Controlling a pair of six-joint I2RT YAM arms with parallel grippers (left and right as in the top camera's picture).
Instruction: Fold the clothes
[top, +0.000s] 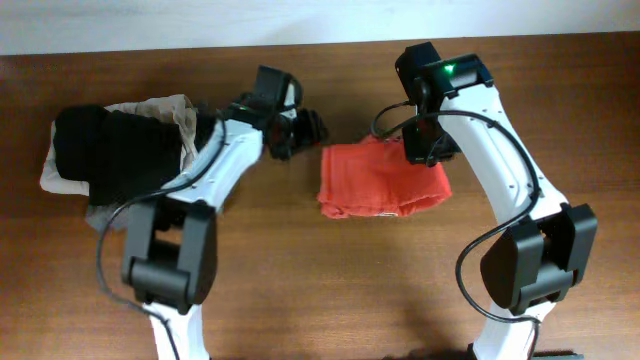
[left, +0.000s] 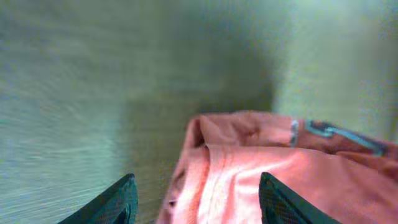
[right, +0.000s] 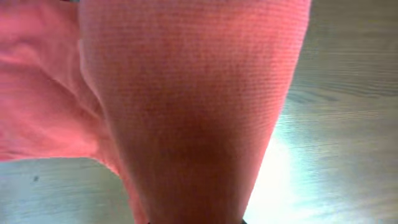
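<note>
Brown wooden table, pale strip along its far edge, bright glare on the grain

Wooden table: brown, grain visible. Heap of garments near the table's left edge: black piece uppermost, beige piece beneath, rumpled.

The T-shirt filled much of the right wrist view, hiding the fingers of the right gripper; its lettering was too blurred to read.
</note>
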